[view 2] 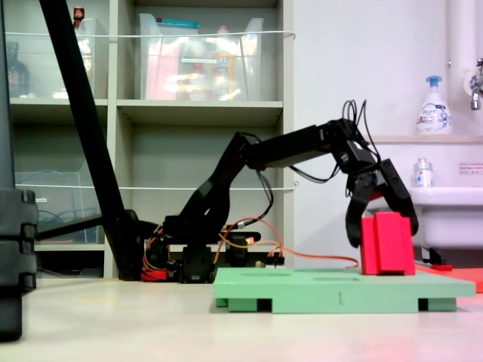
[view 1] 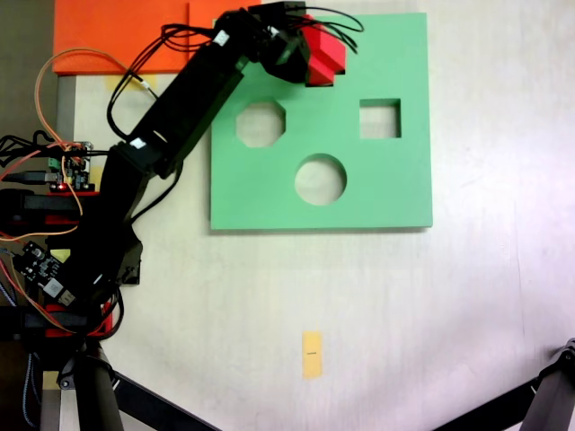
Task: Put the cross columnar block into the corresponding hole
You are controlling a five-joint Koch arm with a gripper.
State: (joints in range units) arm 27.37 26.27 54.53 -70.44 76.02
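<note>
The cross columnar block (view 1: 325, 56) is bright red and stands upright at the far edge of the green foam board (view 1: 386, 193). In the side fixed view the block (view 2: 386, 243) has its base at the board's top surface (view 2: 317, 280). My gripper (view 2: 383, 234) straddles it, one black finger (view 2: 353, 222) on each side, shut on it. From above, the gripper (view 1: 310, 49) and arm cover the spot under the block. The corresponding hole is hidden there, so I cannot tell if the block has entered it.
The board shows an octagonal cutout (view 1: 260, 124), a square cutout (view 1: 380, 118) and a round cutout (view 1: 321, 180). An orange sheet (view 1: 117, 36) lies at the back left. A yellow tag (view 1: 312, 354) lies near the front. Wires and circuit boards (view 1: 54, 171) crowd the arm's base.
</note>
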